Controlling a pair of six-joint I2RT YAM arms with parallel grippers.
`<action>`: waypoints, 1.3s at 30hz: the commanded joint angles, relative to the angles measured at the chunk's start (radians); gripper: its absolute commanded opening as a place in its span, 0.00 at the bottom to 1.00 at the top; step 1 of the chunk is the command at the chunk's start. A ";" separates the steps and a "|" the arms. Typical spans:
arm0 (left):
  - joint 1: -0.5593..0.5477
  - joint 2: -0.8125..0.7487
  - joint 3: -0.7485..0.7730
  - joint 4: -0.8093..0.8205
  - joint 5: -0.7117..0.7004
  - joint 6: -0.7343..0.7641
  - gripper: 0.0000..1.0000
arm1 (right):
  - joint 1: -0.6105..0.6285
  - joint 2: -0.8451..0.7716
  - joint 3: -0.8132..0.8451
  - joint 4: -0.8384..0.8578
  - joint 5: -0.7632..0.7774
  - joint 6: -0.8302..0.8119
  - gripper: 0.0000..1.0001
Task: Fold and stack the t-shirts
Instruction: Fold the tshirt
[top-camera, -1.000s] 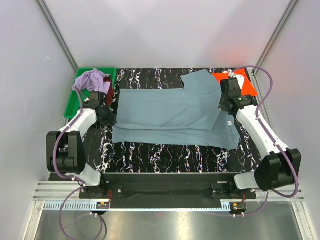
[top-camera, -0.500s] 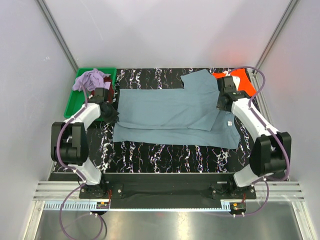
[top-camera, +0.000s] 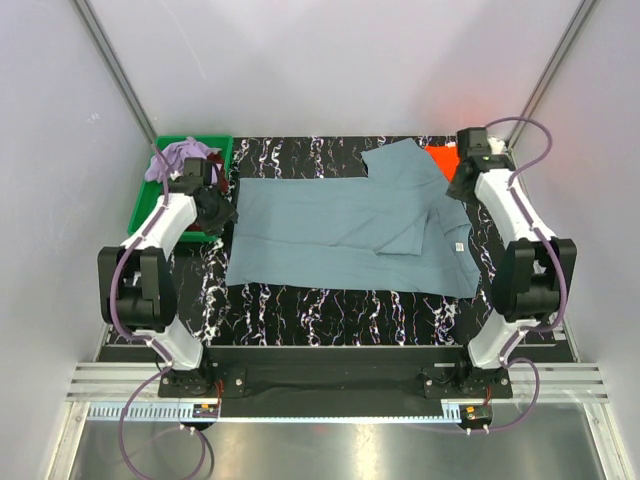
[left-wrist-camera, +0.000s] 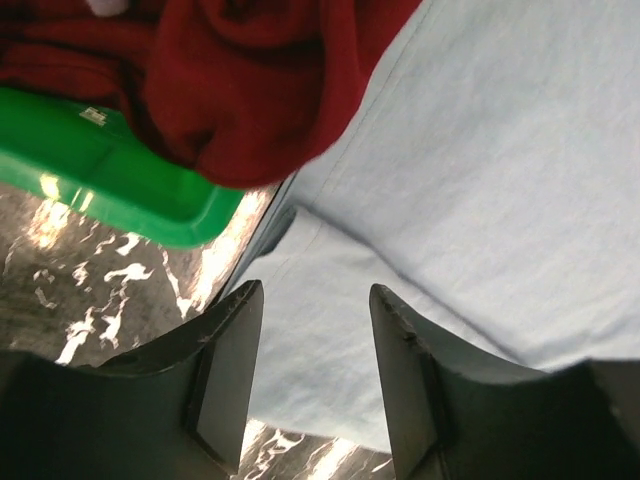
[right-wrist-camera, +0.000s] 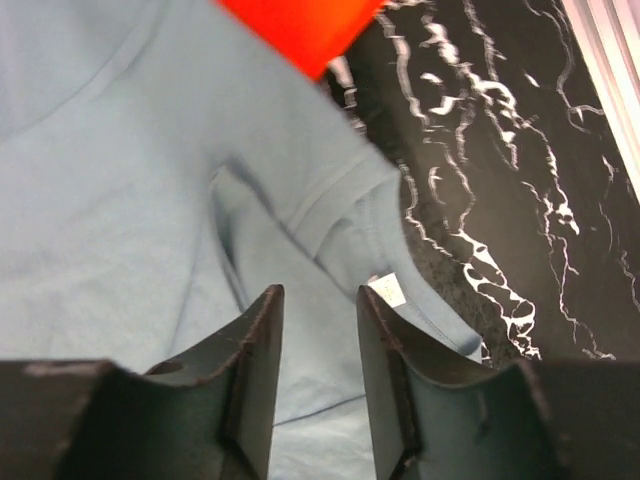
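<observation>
The smooth blue-grey t-shirt (top-camera: 340, 225) lies half-folded on the marbled worktop (top-camera: 330, 300); the orange t-shirt (top-camera: 440, 160) is mostly hidden. Left tool (left-wrist-camera: 312, 300) and right tool (right-wrist-camera: 320, 300) gape, empty.

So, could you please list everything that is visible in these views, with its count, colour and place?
blue-grey t-shirt: one, dusty blue-grey, spread flat across the middle of the table, partly folded at its right end
orange t-shirt: one, bright orange, far right corner, partly covered by the blue-grey one
lavender t-shirt: one, lavender, crumpled in the tray
maroon t-shirt: one, dark red, in the tray, hanging over its rim
tray: one, green plastic, far left corner
table: one, black with white marbling
left gripper: one, dark fingers, open, over the shirt's left edge beside the tray
right gripper: one, dark fingers, open, over the shirt's right sleeve area
</observation>
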 joint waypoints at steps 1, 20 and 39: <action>-0.005 -0.114 0.000 -0.009 -0.003 0.043 0.52 | -0.117 0.041 0.094 -0.042 -0.066 0.074 0.44; -0.024 -0.456 -0.516 0.143 0.083 -0.040 0.52 | -0.193 -0.194 -0.276 -0.170 -0.273 0.220 0.47; -0.024 -0.407 -0.659 0.266 -0.042 -0.140 0.54 | -0.193 -0.184 -0.623 0.043 -0.149 0.298 0.36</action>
